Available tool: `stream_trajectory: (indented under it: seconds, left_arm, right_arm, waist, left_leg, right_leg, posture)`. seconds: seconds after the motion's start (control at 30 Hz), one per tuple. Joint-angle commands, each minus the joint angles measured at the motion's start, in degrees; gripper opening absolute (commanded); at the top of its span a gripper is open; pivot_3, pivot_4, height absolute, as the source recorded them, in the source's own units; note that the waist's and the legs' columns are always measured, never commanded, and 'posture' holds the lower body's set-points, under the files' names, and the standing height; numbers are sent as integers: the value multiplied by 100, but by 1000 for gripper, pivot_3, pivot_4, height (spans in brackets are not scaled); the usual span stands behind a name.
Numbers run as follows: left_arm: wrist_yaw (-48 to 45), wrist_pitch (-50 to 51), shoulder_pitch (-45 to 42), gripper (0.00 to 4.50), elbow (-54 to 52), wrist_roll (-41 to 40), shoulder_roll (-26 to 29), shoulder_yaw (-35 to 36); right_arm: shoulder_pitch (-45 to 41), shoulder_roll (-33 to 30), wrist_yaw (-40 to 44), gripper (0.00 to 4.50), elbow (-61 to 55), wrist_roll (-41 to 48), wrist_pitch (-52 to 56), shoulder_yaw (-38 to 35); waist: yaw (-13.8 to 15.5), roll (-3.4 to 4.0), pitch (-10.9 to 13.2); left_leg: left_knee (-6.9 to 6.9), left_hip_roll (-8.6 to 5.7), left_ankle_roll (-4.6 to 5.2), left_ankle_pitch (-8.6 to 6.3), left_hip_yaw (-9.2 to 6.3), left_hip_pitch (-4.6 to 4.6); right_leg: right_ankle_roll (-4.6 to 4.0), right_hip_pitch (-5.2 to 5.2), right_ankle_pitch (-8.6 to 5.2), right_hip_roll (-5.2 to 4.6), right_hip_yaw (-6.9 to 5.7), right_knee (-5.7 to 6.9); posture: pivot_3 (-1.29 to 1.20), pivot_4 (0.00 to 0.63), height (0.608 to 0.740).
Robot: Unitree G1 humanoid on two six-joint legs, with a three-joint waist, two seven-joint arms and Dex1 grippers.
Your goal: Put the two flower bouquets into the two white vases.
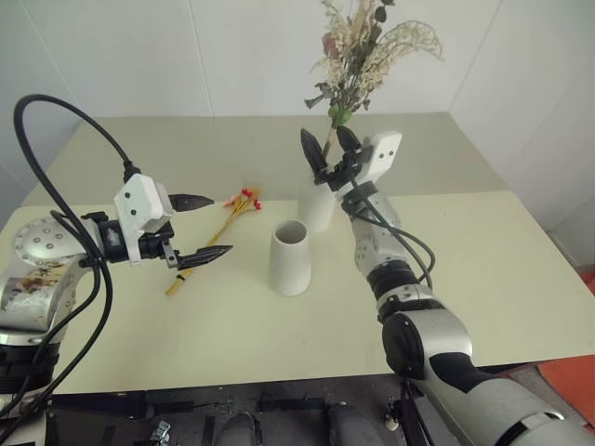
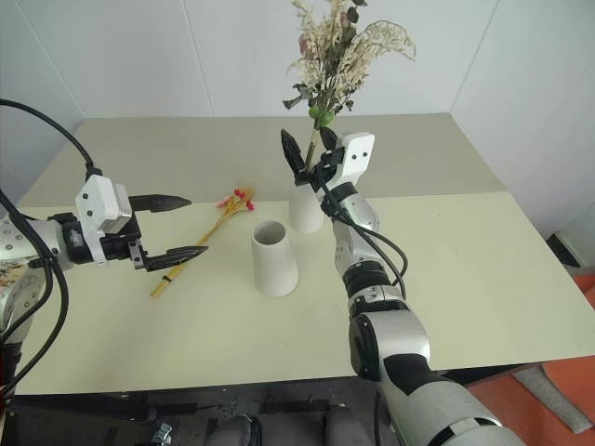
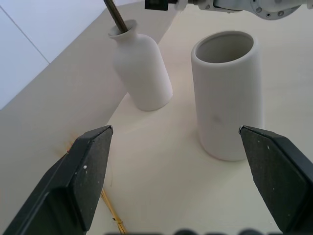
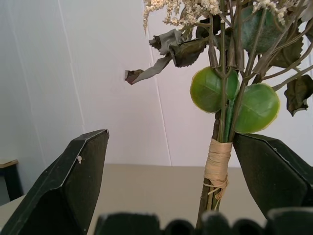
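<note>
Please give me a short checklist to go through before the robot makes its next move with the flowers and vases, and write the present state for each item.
1. Large bouquet has its stem in the bottle-shaped vase: ok.
2. Right gripper has open fingers around the stem, so it can withdraw: ok, but whether one finger touches the stem: cannot tell.
3. Large bouquet stands by itself without leaning out: cannot tell; it tilts slightly.
4. Cone vase is upright and empty, ready for the second bunch: ok.
5. Slim yellow bunch is in a vase: not ok; it lies flat on the table.
6. Left gripper is open near the slim yellow bunch, holding nothing: ok.
</note>
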Motion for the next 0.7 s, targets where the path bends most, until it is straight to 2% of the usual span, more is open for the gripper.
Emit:
stream_trajectory:
  seconds: [0.03, 0.23, 0.4, 0.57, 0.7]
  left_arm:
    - [-31, -144, -165, 4500, 21, -36, -25, -1]
    - [-84, -229, -304, 4500, 177, 12, -73, -111]
    - [-105, -265, -382, 4500, 249, 22, -101, -177]
    - [-109, -281, -375, 4500, 250, 21, -121, -202]
    - [-118, -283, -302, 4500, 222, 6, -113, -169]
  right_arm:
    - [90, -32, -103, 4480, -519, -173, -270, 153]
    - [612, -274, 113, 4480, -1292, -451, -75, 537]
    - [568, -715, -418, 4480, -1500, -831, 573, 669]
    - [624, -1167, -198, 4480, -2094, -886, 1353, 849]
    - [943, -1628, 141, 4480, -3045, -806, 2061, 970]
  waist:
    - [0, 0, 0]
    - [6, 0, 0]
    - [12, 0, 0]
    - [11, -1, 0]
    - [17, -1, 0]
  left_leg:
    - [0, 0, 0, 0, 0, 1]
    - [0, -1, 0, 0, 0, 0]
    - [1, -1, -1, 1, 0, 2]
    - [1, -1, -1, 1, 0, -2]
    - [1, -1, -1, 1, -1, -1]
  right_leg:
    - [0, 0, 0, 0, 0, 0]
    - [0, 1, 0, 0, 0, 0]
    - [0, 1, 0, 0, 0, 1]
    - [0, 0, 0, 0, 0, -2]
    - [0, 0, 0, 1, 0, -1]
  posture:
    - [0, 150, 740]
    - [0, 150, 740]
    - [0, 150, 740]
    - [0, 150, 740]
    - [0, 150, 740]
